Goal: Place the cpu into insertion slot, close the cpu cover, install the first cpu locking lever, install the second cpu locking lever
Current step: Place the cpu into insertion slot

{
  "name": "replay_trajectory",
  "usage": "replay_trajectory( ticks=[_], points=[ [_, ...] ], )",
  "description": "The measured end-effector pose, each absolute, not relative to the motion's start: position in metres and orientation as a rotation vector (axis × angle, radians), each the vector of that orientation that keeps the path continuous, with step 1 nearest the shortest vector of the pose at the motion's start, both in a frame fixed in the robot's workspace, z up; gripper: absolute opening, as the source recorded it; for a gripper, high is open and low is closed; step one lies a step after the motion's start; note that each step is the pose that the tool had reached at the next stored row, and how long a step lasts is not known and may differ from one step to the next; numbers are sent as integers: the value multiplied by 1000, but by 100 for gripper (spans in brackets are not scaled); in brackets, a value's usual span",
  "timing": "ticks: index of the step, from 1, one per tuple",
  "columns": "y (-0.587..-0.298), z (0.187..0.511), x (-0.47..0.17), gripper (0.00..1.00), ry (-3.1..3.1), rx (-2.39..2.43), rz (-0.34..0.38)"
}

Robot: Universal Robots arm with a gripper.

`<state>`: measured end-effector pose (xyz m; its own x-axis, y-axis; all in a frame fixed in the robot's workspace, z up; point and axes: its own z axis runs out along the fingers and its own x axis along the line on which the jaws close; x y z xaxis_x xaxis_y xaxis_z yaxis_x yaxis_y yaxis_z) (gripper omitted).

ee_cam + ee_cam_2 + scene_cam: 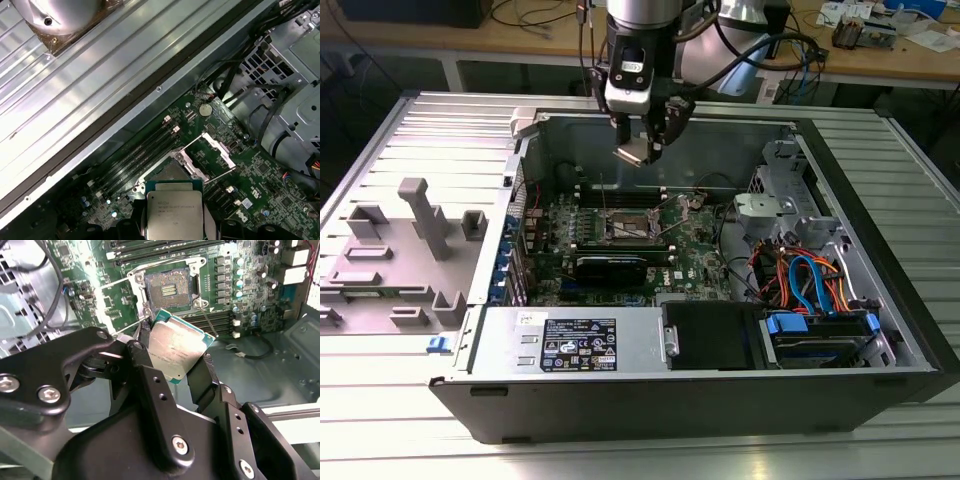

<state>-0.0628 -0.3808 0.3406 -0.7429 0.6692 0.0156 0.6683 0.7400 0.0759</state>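
Observation:
My gripper (pixel 642 140) hangs above the open computer case, shut on the cpu (pixel 633 153), a small silver-topped square chip. In the second wrist view the cpu (pixel 177 350) sits tilted between the black fingers (pixel 142 355) of the gripper (pixel 176 346), well above the motherboard. The insertion slot (pixel 169 289) lies below with its dark pin field bare, also visible in the exterior view (pixel 628 228). The cpu cover (pixel 219 149) stands swung open beside the slot. In the first wrist view the cpu (pixel 174 215) hides part of the slot. Thin wire levers (pixel 208 322) stand raised.
The green motherboard (pixel 695 250) carries long black memory slots (pixel 150 252) and a black card (pixel 610 267). A drive cage with orange and blue cables (pixel 810 280) fills the case on the exterior view's right. A grey fixture tray (pixel 400 250) lies outside the case on its left.

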Motion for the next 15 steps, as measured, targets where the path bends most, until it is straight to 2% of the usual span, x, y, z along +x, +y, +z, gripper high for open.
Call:
replay_trajectory(
  ticks=[15],
  points=[
    [-381, 334, -63, 54, 2749, 1466, 106]
  ],
)
